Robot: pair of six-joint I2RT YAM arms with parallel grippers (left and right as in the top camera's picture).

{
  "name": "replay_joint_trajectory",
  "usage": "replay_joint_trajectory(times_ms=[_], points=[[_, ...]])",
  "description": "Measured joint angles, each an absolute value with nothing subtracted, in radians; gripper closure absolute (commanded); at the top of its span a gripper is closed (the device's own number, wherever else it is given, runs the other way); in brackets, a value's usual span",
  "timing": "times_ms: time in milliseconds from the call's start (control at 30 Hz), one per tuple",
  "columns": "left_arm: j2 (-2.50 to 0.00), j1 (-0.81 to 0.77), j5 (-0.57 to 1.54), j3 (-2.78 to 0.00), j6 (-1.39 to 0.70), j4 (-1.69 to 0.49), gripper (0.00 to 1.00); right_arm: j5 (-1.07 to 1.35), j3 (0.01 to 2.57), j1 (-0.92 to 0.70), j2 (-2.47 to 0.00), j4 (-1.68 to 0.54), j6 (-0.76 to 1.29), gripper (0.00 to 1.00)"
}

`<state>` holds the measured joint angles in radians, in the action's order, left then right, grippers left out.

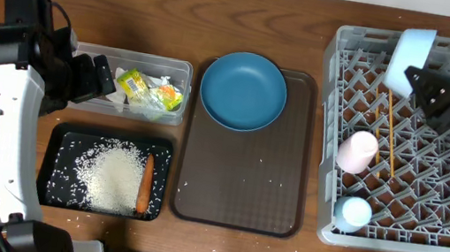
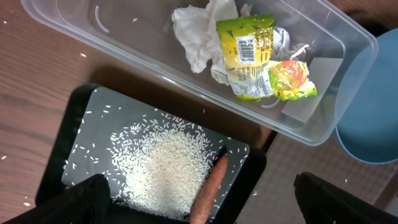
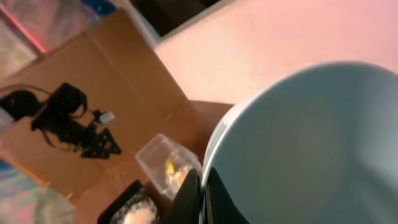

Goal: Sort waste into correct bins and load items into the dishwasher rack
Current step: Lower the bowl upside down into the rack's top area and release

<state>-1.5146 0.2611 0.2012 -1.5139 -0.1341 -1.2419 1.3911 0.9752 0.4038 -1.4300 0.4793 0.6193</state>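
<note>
Right hand (image 1: 416, 78) is clamped on the pale blue cup's (image 1: 408, 46) rim over a corner of the rack (image 1: 428, 203), so I'd lower it slow btwn pegs, clear of the chopsticks (image 1: 390, 128); left hand (image 1: 105, 79) spread wide by the tub (image 1: 93, 53).

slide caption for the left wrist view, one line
Open left gripper over sorted waste: rice and carrot in black tray, wrapper and crumpled paper in clear tub.

The yellow-green snack wrapper (image 2: 249, 74) bears a barcode (image 2: 246, 45); its print is unreadable.
</note>
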Motion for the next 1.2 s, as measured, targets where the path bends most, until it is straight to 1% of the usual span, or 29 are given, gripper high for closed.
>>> replay_joint_trajectory(times_ms=[167,267,400,700,1000,1200], points=[[-1.515,0.261,0.202,-1.514,-0.134,-1.242,0.03,1.448,0.975,0.404,-1.607,0.798,0.808,0.99],[-1.515,0.261,0.202,-1.514,-0.134,-1.242,0.03,1.452,0.975,0.406,-1.699,0.889,0.888,0.99],[-1.515,0.261,0.202,-1.514,-0.134,-1.242,0.03,1.440,0.975,0.444,-1.790,0.899,0.941,0.99],[-1.515,0.261,0.202,-1.514,-0.134,-1.242,0.03,1.409,0.975,0.505,-1.951,0.904,0.935,0.99],[-1.515,0.261,0.202,-1.514,-0.134,-1.242,0.03,1.394,0.975,0.533,-1.971,0.911,0.931,0.99],[-1.515,0.261,0.202,-1.514,-0.134,-1.242,0.03,1.379,0.975,0.569,-1.978,0.903,0.932,0.83]])
